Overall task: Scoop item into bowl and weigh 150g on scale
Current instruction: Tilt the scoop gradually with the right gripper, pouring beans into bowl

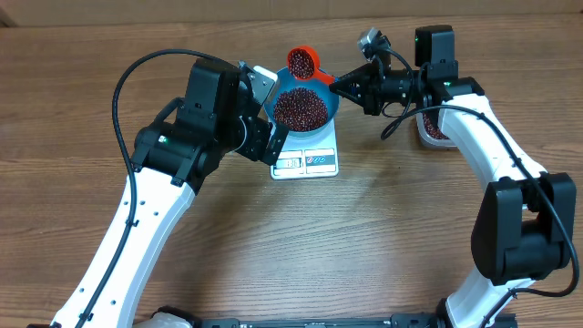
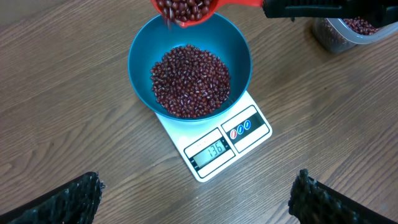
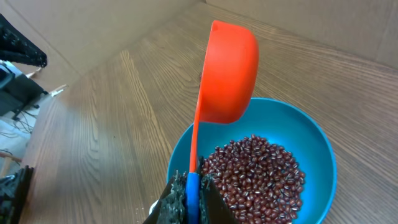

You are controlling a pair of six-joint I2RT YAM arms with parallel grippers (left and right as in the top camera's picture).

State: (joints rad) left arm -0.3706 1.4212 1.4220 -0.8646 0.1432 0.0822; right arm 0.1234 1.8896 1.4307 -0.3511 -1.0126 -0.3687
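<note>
Just ahead of your right pincer [image 3: 188, 198], clamped shut on the scoop [image 3: 230, 68] handle, the loaded cup hangs tilted over the bowl [image 2: 239, 56], which sits on the scale [image 2: 252, 127]. The display seems to read 136, so roll the wrist slowly, trickle beans [image 2: 189, 81] a few at a time, and pause between trickles. Your left pincer [image 2: 196, 200] gapes wide, empty, facing the scale.

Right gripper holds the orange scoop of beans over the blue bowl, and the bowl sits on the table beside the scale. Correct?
No. The bowl sits on the scale, not beside it, as the left wrist view shows; the rest holds.
</note>
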